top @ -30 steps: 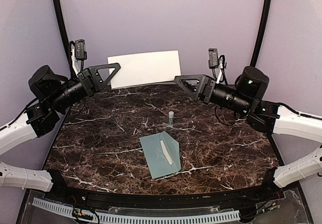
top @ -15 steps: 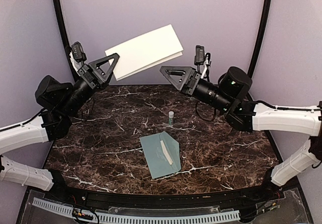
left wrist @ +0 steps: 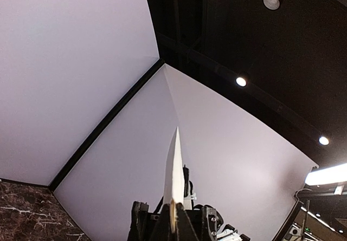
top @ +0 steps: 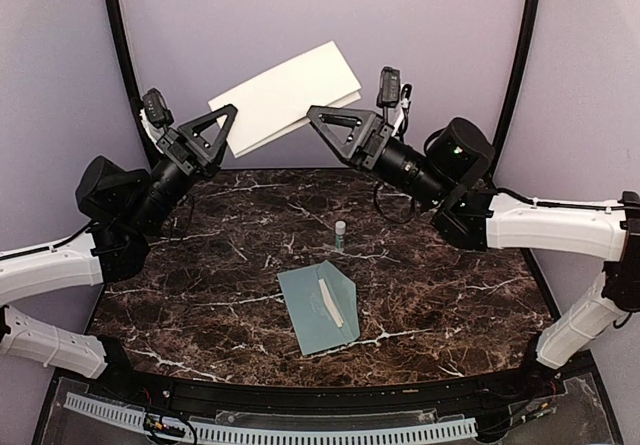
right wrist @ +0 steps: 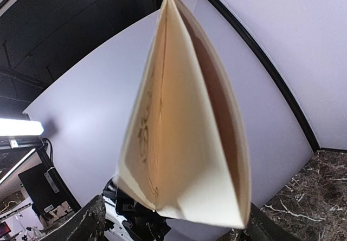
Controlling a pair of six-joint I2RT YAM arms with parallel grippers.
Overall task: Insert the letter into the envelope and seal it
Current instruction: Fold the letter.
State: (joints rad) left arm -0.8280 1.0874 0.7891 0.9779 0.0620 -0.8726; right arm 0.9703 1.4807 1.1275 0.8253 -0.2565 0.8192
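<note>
The folded cream letter hangs in the air above the back of the table, tilted up to the right. My left gripper is shut on its left edge; in the left wrist view the letter stands edge-on out of the closed fingers. My right gripper is open at the letter's lower right end. In the right wrist view the letter's spread folds sit between the wide-apart fingers, with no pinch showing. The pale teal envelope lies flat near the table's front, flap open.
A small white-and-green glue stick stands upright just behind the envelope. The dark marble table is ringed by lilac walls and black poles. Both arms reach in from the sides at mid height.
The left gripper has kept holding the letter in the air. The right arm has risen and moved left, bringing its open fingers around the letter's end.
</note>
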